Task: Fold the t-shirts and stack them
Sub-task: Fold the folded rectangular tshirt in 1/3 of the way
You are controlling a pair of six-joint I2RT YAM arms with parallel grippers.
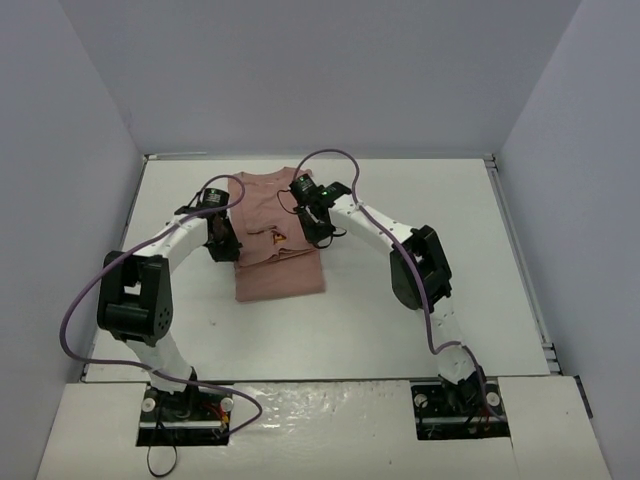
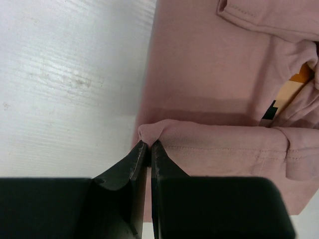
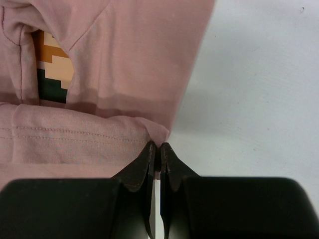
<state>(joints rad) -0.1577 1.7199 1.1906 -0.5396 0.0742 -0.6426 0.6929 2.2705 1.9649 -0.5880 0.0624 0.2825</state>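
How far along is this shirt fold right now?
Done: the t-shirt already lies narrowed to a long strip. In hand: the left gripper and right gripper each pinch a folded side edge, mid-fold. Left: lay that fold flat and let go.

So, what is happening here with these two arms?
Two robot arms are folding a pink t-shirt on the white table. The left claw is shut on a fold at its left edge, the right claw on the fold at its right edge. The shirt is partly folded, its print half hidden.
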